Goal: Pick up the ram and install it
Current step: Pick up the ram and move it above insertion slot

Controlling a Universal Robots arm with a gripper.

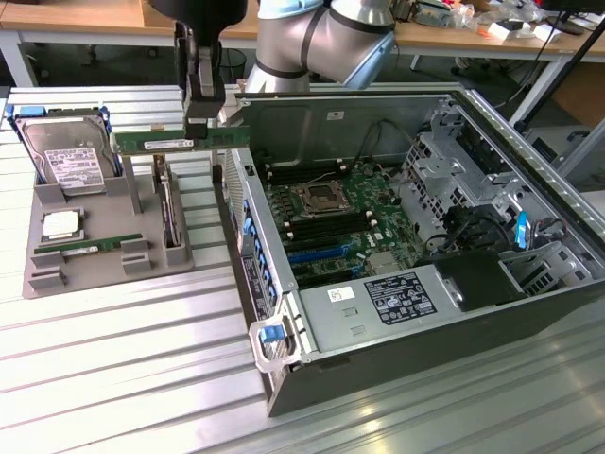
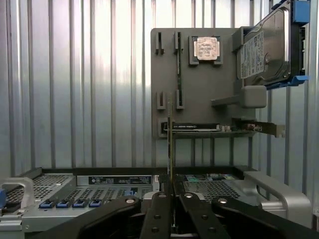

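Gripper (image 2: 173, 196) fingers are clamped on the ram (image 1: 161, 143), which is held aloft between parts tray (image 1: 43, 200) and open computer case (image 1: 397, 369). Pickup is judged done; seating in the motherboard (image 1: 350, 203) is left.

Bright, even overhead light. Hard glare streaks on ribbed metal table (image 1: 113, 378), washed near white in wrist view. Shadows soft, short.

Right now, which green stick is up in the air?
The ram pinched in the gripper, raised beside the computer case. The other green stick sits in the gray tray.
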